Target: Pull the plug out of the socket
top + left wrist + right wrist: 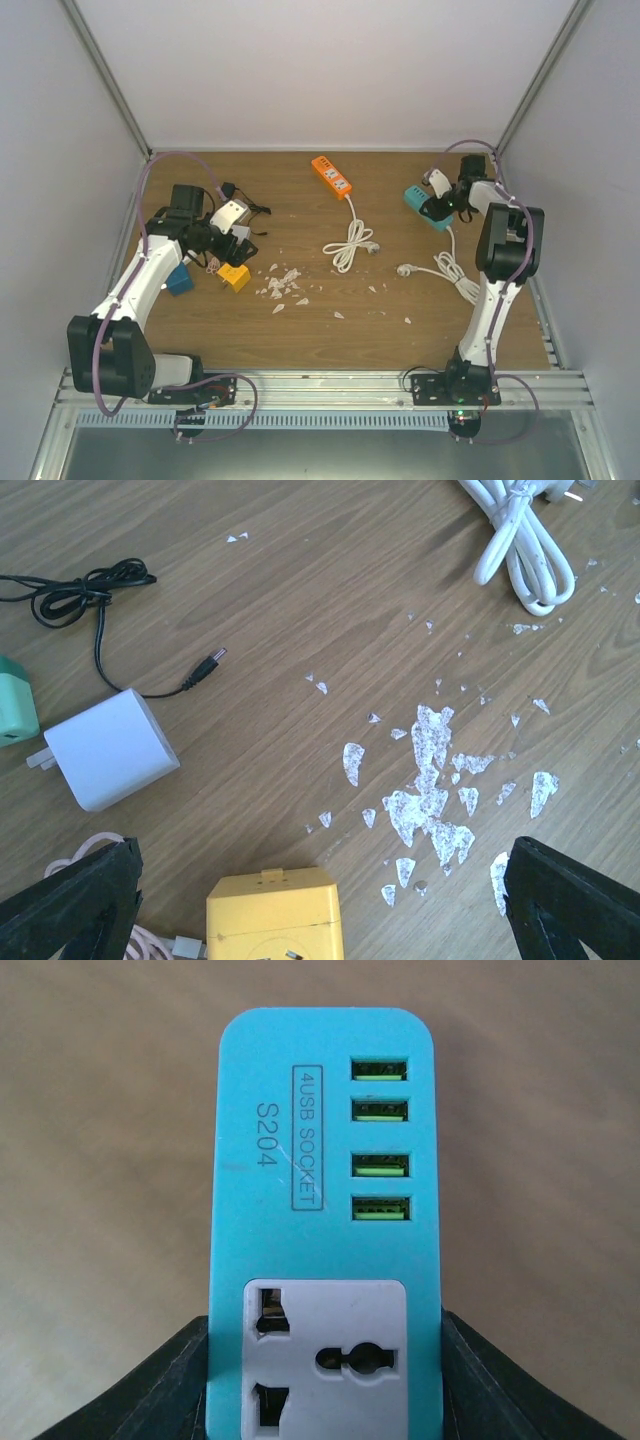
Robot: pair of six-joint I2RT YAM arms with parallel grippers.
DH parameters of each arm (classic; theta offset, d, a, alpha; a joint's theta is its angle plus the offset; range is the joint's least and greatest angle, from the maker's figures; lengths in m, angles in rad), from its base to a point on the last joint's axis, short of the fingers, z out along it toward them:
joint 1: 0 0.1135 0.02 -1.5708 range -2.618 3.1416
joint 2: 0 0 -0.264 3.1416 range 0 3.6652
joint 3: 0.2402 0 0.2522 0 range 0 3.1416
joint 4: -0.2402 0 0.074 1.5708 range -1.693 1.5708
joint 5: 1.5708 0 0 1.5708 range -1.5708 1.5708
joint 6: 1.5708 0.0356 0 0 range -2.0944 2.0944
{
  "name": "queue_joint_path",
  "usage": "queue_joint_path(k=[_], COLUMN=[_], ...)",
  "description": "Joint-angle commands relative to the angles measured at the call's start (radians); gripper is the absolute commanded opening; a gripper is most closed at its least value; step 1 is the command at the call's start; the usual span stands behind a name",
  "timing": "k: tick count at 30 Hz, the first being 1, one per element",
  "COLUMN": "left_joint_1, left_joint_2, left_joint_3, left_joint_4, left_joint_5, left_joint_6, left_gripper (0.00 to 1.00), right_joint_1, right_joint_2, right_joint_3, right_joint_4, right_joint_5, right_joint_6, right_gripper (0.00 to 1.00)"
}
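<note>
The teal socket strip [320, 1190] fills the right wrist view, with several green USB ports and an empty grey outlet [322, 1355]. My right gripper [325, 1400] is shut on it, a black finger [140, 1390] pressed to each side; from above the strip [418, 200] lies at the far right. A white plug adapter [110, 748] lies loose on the wood, prongs pointing left. A yellow cube socket [275, 915] sits on the table, well below my left gripper's [320, 920] wide-open fingers [70, 900]. A pale connector [185, 945] on a pink cable meets the cube's left side.
White flakes [430, 780] litter the wood right of the cube. A coiled white cord [348, 243] and an orange power strip [331, 175] lie mid-table. A black cable [80, 595], a blue cube [180, 280] and another white cord [450, 268] are nearby. Walls enclose three sides.
</note>
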Motion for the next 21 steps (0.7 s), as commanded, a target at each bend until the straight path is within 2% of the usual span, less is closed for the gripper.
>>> queue_joint_path(k=[1,6,11,16,21], left_joint_1=[-0.006,-0.005,-0.006,-0.005,-0.003], left_joint_2=[0.007,0.01,0.021,0.018,0.011], left_joint_3=[0.019,0.018,0.027,0.036,0.05], left_joint_4=[0.037,0.043,0.049,0.055,0.053], left_joint_5=[0.014,0.009,0.009,-0.001,0.014], left_joint_6=[0.011,0.018,0.012,0.01,0.007], left_gripper=[0.99,0.99,0.99,0.99,0.99], right_joint_1=[-0.012,0.003,0.035,0.045,0.045], right_joint_2=[0.164,0.28,0.347,0.361,0.32], right_joint_3=[0.159,0.393,0.518,0.559,0.547], right_joint_4=[0.057,0.032,0.049,0.051,0.031], right_joint_5=[0.06,0.031,0.034,0.03,0.016], right_joint_6=[0.094,0.185,0.249,0.277,0.279], right_gripper=[0.29,0.3,0.35,0.5,0.71])
